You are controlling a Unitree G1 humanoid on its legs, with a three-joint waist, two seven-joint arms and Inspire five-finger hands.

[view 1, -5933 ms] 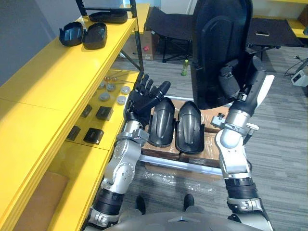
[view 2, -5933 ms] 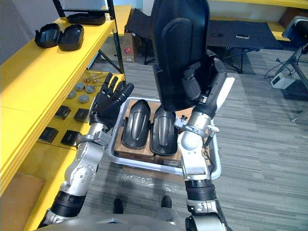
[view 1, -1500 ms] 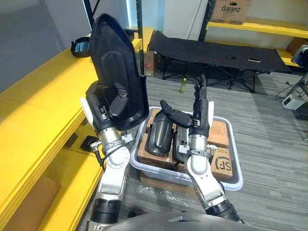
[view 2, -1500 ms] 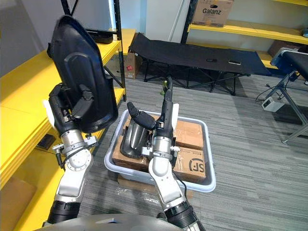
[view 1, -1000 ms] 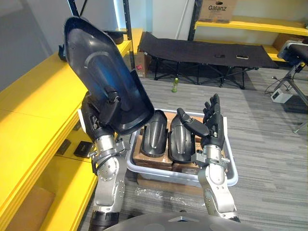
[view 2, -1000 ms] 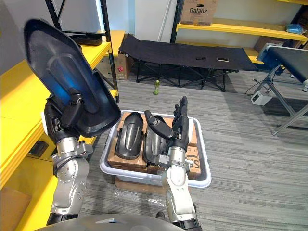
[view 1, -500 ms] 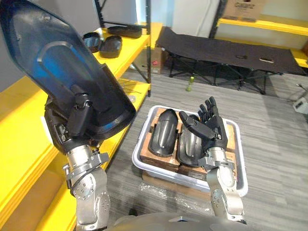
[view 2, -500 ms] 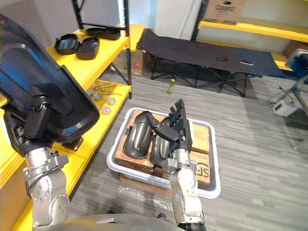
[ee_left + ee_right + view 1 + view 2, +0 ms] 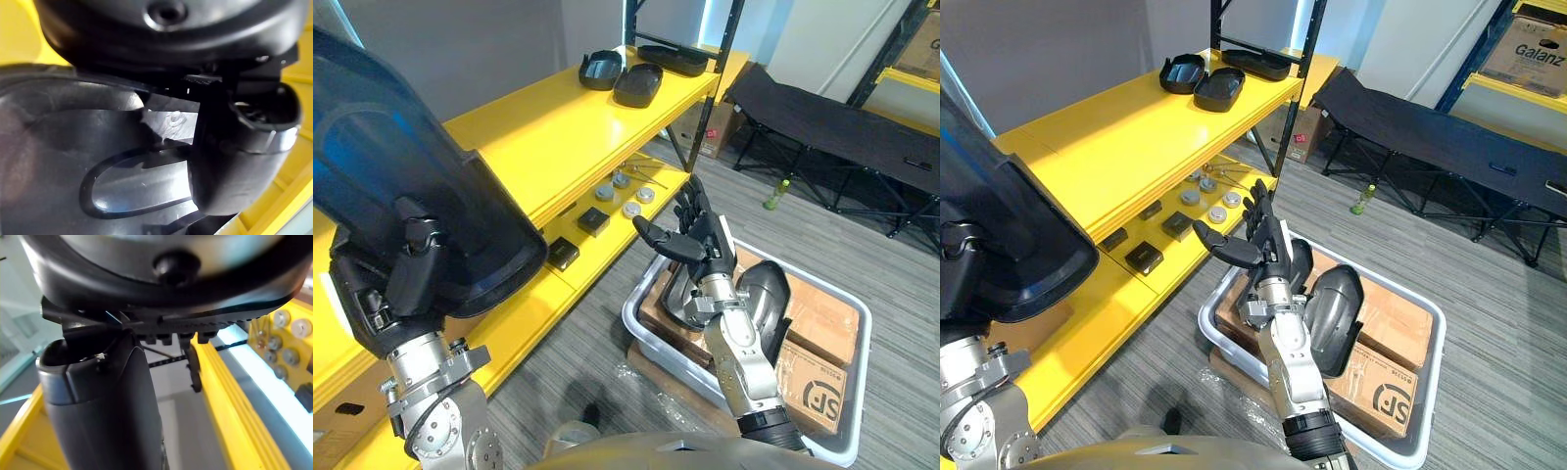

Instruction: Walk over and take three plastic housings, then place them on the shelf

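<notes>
My left hand (image 9: 399,284) is shut on a large black plastic housing (image 9: 411,186), held upright at the near left beside the yellow shelf (image 9: 538,137). In the left wrist view the thumb (image 9: 234,156) presses on the housing's inner face (image 9: 73,161). My right hand (image 9: 1259,245) is open with straight fingers, raised over the far left corner of a grey bin (image 9: 644,338). Two more black housings (image 9: 762,292) (image 9: 1296,264) lie in the bin on cardboard boxes. Three black housings (image 9: 638,83) (image 9: 599,69) (image 9: 671,59) rest at the far end of the shelf top.
The lower shelf board carries small black boxes (image 9: 592,220) and round metal parts (image 9: 628,196). A dark shelf post (image 9: 705,88) stands at the far corner. A black folding cot (image 9: 822,117) stands behind the bin. Grey carpet lies between shelf and bin.
The whole view has swung left toward the shelf, so the camera moved. My left hand has taken the housing from the right hand, now nearer the shelf. The right hand is now open over the bin.
</notes>
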